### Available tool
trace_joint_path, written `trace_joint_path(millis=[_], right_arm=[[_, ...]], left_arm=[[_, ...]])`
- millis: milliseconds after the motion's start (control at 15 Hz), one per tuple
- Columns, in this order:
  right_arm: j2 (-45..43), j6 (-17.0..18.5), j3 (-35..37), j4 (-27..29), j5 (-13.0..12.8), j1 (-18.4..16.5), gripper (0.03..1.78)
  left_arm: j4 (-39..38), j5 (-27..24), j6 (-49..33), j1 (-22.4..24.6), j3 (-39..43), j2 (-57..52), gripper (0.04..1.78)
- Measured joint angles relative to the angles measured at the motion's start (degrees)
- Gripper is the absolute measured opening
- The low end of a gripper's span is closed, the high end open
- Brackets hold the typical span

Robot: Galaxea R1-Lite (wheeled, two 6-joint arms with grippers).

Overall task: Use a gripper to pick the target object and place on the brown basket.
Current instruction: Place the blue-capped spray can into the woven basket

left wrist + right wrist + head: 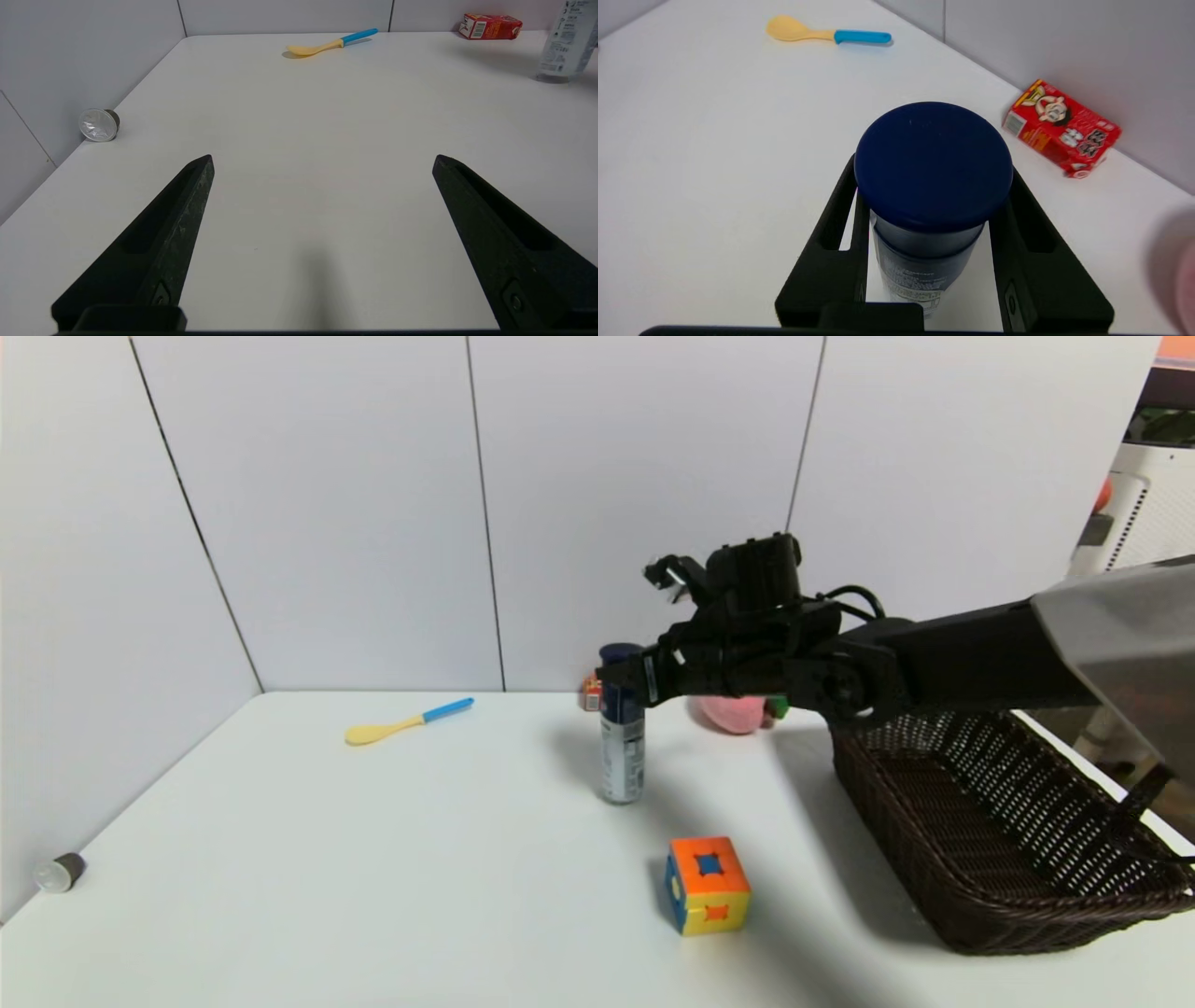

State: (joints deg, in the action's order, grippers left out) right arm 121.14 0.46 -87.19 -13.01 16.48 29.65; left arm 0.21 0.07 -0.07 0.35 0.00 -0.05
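Note:
The spray can [623, 756] is held upright just above the white table, left of the brown basket [934, 821]. It has a navy cap [933, 163] and a silver-grey printed body. My right gripper [624, 679] reaches in from the right at cap height and is shut on the can's top, one finger [831, 233] on each side. The can's base is just off the table. The can also shows far off in the left wrist view [563, 42]. My left gripper [322, 158] is open and empty, low over the bare table at the near left, and is out of the head view.
A multicoloured puzzle cube [708, 896] sits in front of the can. A yellow spoon with a blue handle [406, 721] lies at the back left. A small red carton [1059, 128] and a pink object [733, 712] sit by the back wall. A silver capsule [59, 873] lies at the left wall.

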Motion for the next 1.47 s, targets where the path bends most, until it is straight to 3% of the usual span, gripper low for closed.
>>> trace_joint_path(millis=[333, 800, 1067, 1467], right_arm=[[-7.5, -0.4, -0.4, 0.5, 0.0, -5.9, 0.72], [-17.6, -3.5, 0.5, 0.6, 0.0, -20.9, 0.72], [-21.8, -5.6, 6.9, 0.7, 0.0, -28.1, 0.72], [-24.0, -8.3, 19.3, 0.7, 0.1, -32.8, 0.72]], left_arm=[[0.0, 0.0, 0.0, 0.0, 0.0, 0.0, 1.69], [0.0, 0.0, 0.0, 0.0, 0.0, 0.0, 1.69], [0.0, 0.0, 0.0, 0.0, 0.0, 0.0, 1.69], [0.0, 0.0, 0.0, 0.0, 0.0, 0.0, 1.69]])
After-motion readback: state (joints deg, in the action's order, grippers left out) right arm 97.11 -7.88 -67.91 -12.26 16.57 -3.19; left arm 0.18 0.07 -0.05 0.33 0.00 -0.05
